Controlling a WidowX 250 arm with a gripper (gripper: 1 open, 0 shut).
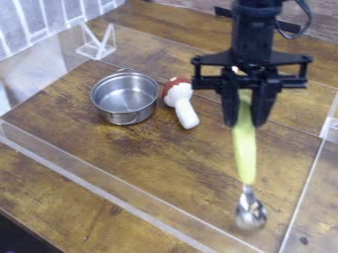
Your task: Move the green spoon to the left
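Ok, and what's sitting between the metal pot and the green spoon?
The white stubby object with a red top lies between them, in the camera view.

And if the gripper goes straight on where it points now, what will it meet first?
Probably the wooden tabletop, bowl of the held green spoon first, since the gripper points downward; how high it hangs is unclear.

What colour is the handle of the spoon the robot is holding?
The spoon's handle is yellow-green, seen best in the camera view.
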